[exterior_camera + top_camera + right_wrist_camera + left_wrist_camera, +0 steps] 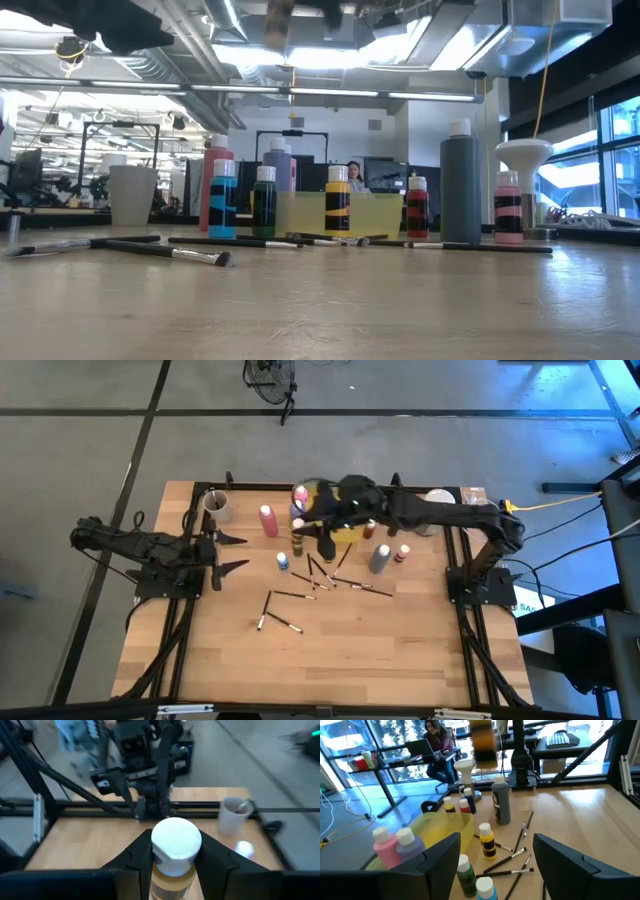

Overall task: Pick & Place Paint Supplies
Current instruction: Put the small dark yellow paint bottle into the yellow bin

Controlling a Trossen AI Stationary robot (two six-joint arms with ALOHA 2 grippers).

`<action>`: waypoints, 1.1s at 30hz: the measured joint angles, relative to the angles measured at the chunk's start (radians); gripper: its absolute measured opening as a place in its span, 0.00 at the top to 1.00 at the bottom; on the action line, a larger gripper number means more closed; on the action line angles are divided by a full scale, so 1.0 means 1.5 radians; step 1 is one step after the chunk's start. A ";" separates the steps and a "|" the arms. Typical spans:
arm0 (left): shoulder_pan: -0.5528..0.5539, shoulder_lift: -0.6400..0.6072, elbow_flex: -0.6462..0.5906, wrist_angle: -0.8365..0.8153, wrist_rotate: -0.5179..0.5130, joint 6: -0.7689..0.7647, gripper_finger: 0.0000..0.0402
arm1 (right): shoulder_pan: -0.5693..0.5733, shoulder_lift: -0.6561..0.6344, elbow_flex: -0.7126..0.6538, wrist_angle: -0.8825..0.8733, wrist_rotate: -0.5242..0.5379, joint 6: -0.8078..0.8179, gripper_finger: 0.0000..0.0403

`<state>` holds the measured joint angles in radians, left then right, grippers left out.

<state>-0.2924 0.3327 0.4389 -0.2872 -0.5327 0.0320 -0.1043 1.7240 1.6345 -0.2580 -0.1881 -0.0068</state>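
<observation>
The right gripper [172,851] is up in the air over the yellow tray [345,532], near the far edge of the table [340,650]. Its fingers [137,855] squeeze a small paint bottle [175,851] — it has a round white cap and brownish-orange paint inside.

The other paint supplies stand and lie on the table by the tray. A pink squeeze bottle [267,520] stands toward the left of it, and a grey squeeze bottle [379,558] with a small red bottle [403,552] stands toward the right. A small blue bottle [283,562] and a yellow one with black stripes [487,840] have white caps too. Thin dark brushes [285,597] with pale tips lie scattered in the middle of the table.

The left gripper [236,553] waits at the left edge — its fingers are spread wide and hold nothing. A pale cup [217,506] stands near the far left corner.
</observation>
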 joint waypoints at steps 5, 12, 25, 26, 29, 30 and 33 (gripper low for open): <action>0.000 -0.027 0.000 -0.009 0.000 -0.013 0.39 | -0.052 0.014 -0.085 0.207 -0.050 0.011 0.72; 0.000 -0.064 0.000 -0.046 0.001 -0.050 0.39 | -0.064 -0.012 -0.115 0.173 0.266 0.013 0.72; 0.000 -0.134 0.035 -0.136 0.025 -0.077 0.39 | -0.148 0.003 -0.116 0.092 0.286 0.139 0.72; 0.000 -0.139 0.035 -0.140 0.025 -0.077 0.39 | -0.154 0.011 -0.116 0.089 0.287 0.146 0.72; 0.000 -0.145 0.036 -0.141 0.025 -0.077 0.39 | -0.159 0.043 -0.116 0.082 0.279 0.173 0.72; 0.000 -0.145 0.036 -0.141 0.025 -0.077 0.39 | -0.161 0.054 -0.116 0.084 0.275 0.177 0.72; 0.000 -0.145 0.036 -0.147 0.024 -0.077 0.39 | -0.165 0.083 -0.116 0.108 0.292 0.187 0.72</action>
<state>-0.2928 0.1146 0.4926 -0.5079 -0.4961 -0.0838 -0.3524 1.8492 1.4605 -0.0962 0.2497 0.2739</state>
